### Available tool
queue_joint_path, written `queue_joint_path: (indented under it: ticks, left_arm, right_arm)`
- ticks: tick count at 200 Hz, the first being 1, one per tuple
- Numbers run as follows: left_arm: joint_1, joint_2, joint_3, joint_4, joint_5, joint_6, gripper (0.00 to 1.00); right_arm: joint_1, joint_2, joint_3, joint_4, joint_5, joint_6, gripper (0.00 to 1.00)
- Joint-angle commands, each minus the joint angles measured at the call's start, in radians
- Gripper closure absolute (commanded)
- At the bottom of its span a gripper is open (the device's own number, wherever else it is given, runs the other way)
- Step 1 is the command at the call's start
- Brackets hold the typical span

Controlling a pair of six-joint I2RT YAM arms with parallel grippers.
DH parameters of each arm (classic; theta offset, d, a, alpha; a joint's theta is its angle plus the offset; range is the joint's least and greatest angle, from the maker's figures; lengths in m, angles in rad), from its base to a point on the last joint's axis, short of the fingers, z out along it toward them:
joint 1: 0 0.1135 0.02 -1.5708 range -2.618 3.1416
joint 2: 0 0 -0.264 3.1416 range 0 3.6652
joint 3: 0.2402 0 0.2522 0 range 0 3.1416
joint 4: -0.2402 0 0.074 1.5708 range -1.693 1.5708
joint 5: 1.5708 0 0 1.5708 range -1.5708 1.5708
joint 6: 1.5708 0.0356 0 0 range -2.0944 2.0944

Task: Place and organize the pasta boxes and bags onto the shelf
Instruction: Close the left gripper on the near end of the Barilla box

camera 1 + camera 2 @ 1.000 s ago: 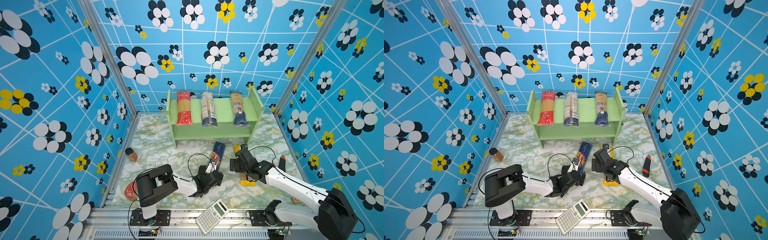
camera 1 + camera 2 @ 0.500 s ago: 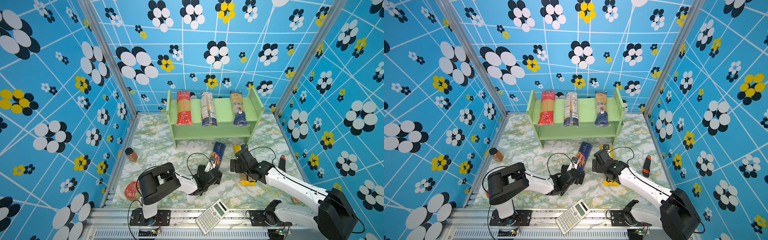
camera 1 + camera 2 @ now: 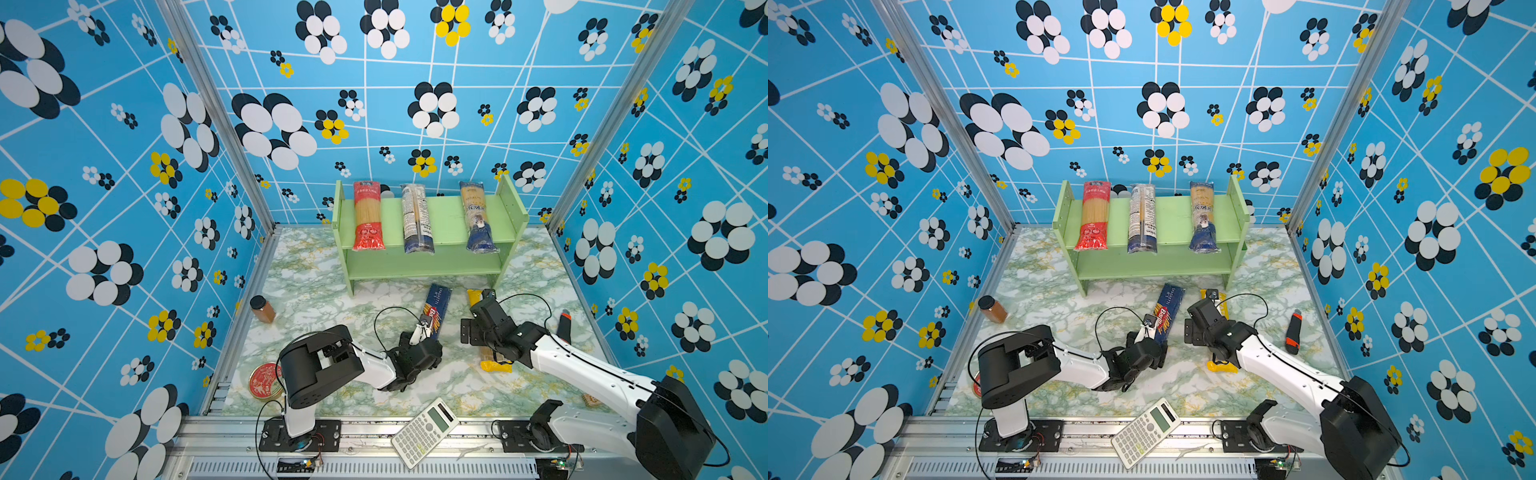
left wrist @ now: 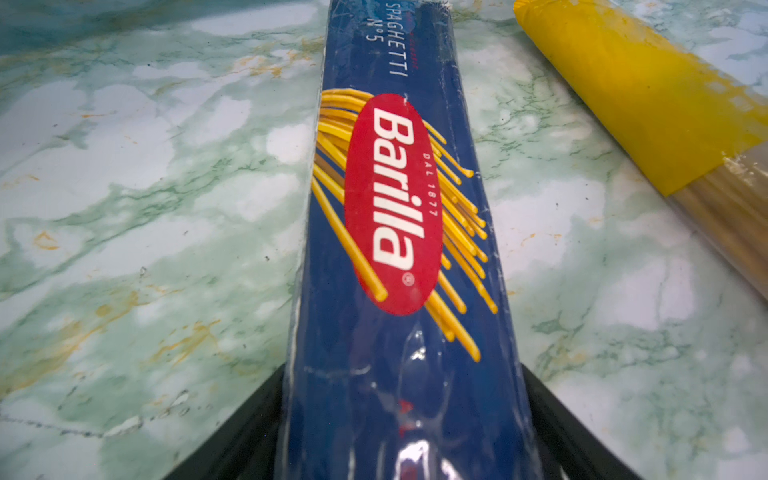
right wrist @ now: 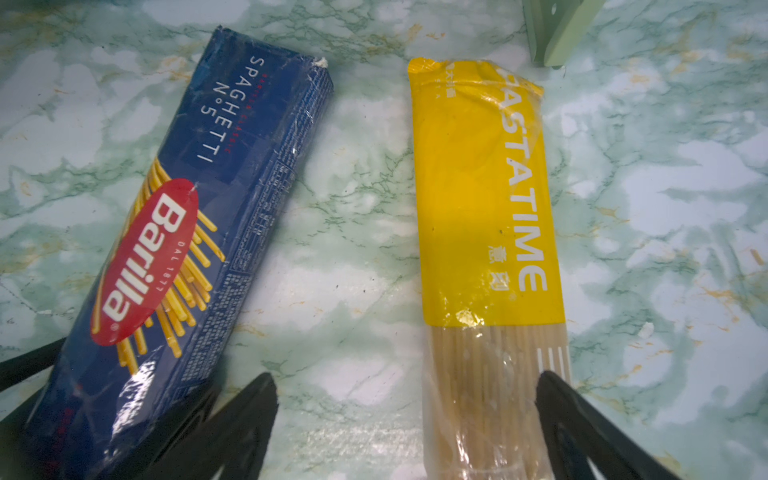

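closing on a glossy dark blue box on the marbled counter
left end effector is closing on its long sides; right end effector spread around the crinkly yellow bag, before the green wooden shelf.

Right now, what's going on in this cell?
Two robot arms are shelving pasta. The left gripper sits against both long sides of the blue box, which is on the table. The right gripper is open and straddles the yellow bag next to it. Three packs already lie across the top tier of the green shelf: a red-ended bag, a clear bag and a yellow-and-navy bag.
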State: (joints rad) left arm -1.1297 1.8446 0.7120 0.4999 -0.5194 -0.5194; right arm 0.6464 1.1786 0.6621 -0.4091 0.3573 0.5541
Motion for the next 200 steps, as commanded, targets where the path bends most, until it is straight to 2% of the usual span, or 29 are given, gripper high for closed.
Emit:
queue_joint_path:
  ticks: [1,36,66,80,84,119,133,174,200]
  left_arm:
    - [0.011,0.030,0.007,-0.021,-0.004,-0.010,0.29]
    - [0.013,0.031,0.008,-0.024,0.001,-0.010,0.45]
    - [0.014,0.028,0.008,-0.027,0.004,-0.013,0.54]
    - [0.015,0.028,0.007,-0.029,0.007,-0.013,0.56]
    - [0.016,0.027,0.008,-0.029,0.007,-0.013,0.61]
    - [0.016,0.011,-0.018,-0.020,-0.025,-0.047,0.84]
    - [0.016,0.011,-0.048,0.008,-0.045,-0.066,1.00]
    - [0.013,-0.069,-0.107,0.028,-0.098,-0.110,1.00]
    - [0.010,-0.134,-0.112,-0.056,-0.146,-0.142,1.00]
  right_arm:
    - [-0.007,-0.001,-0.005,-0.009,0.012,-0.002,0.01]
    - [-0.007,0.001,0.001,-0.009,0.014,-0.003,0.01]
    - [-0.009,0.001,0.002,-0.013,0.015,-0.003,0.01]
    - [-0.008,0.001,0.002,-0.013,0.015,-0.003,0.01]
    - [-0.008,0.001,0.002,-0.013,0.016,-0.003,0.01]
    - [-0.008,-0.005,0.001,-0.019,0.018,-0.005,0.01]
    - [-0.008,-0.008,-0.001,-0.021,0.017,-0.006,0.01]
    - [-0.009,-0.001,-0.001,-0.018,0.016,-0.007,0.01]
    - [-0.010,0.007,0.001,-0.019,0.017,-0.008,0.01]
